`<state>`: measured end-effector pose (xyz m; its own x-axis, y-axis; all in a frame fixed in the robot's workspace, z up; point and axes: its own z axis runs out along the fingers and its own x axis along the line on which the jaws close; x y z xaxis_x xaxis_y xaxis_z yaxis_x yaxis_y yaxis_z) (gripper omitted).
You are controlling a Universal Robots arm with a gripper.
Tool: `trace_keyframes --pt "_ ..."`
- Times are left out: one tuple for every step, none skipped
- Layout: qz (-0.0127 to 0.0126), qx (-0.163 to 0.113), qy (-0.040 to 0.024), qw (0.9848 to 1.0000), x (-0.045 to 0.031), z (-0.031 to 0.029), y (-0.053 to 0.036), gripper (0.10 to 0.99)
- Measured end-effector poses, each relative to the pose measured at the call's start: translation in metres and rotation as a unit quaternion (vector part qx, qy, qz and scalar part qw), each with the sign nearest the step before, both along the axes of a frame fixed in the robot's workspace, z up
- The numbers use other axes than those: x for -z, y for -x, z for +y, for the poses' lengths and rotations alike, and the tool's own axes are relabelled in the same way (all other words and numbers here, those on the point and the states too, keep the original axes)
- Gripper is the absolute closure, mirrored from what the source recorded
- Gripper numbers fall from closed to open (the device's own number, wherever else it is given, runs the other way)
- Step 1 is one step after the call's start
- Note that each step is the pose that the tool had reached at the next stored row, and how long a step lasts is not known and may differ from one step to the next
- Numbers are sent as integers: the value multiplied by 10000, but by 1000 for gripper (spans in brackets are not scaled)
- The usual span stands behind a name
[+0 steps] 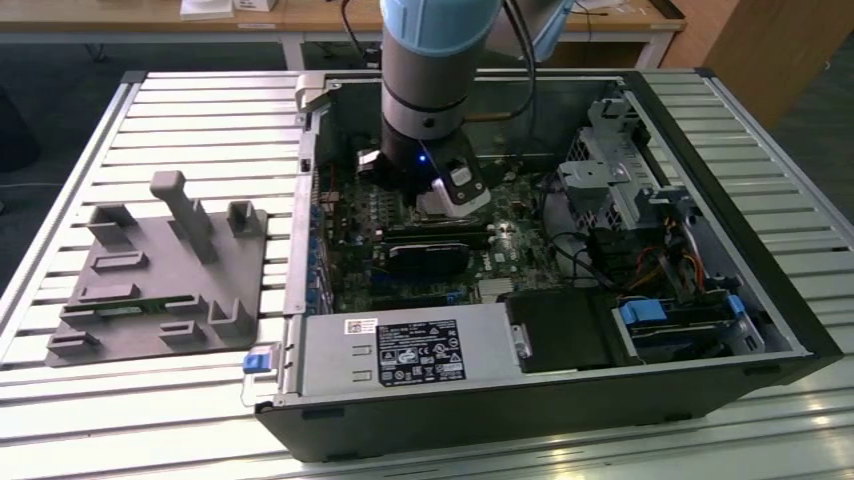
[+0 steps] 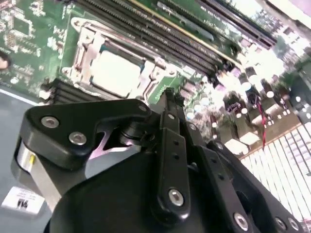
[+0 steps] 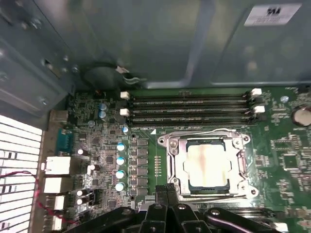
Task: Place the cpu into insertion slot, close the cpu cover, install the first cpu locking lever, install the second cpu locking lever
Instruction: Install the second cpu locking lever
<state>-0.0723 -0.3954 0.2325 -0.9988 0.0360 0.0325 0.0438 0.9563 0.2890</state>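
While I lean over the slatted metal bench (image 1: 187, 110), the open computer case (image 1: 694, 300) lies on it with its side off, and my arm (image 1: 430, 70) reaches straight down into it. On the exterior view's left, well apart from the case, sits a grey fixture block (image 1: 160, 270) with upright posts. Inside the case the green motherboard (image 3: 102, 160) fills the floor; a power supply box (image 1: 400, 352) with a white label lies along the near edge in the exterior view. Four long memory slots (image 3: 189, 109) run beside the socket.

My claw (image 3: 167, 194) hangs just beside the insertion slot (image 3: 171, 167), at its edge, its black fingers (image 2: 171, 121) drawn together with nothing between them — shut on air, touching no part that I can make out.

The cpu (image 3: 206, 162) already lies flat in the insertion slot, its pale metal top showing through the square window of the cpu cover (image 3: 240, 167), which lies down over it. A thin wire locking lever (image 3: 214, 131) runs along the side of the socket next to the memory slots — whether it is latched I cannot tell.
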Motion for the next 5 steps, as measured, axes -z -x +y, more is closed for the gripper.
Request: trace_keyframes --pt "1 0 0 10000 -33 0 0 980" --pt "0 0 -1 10000 -66 0 0 980" --pt "0 0 -1 10000 -103 0 0 980" --pt "0 0 1 10000 -144 1 0 980" --pt "0 0 0 10000 -170 1 0 980"
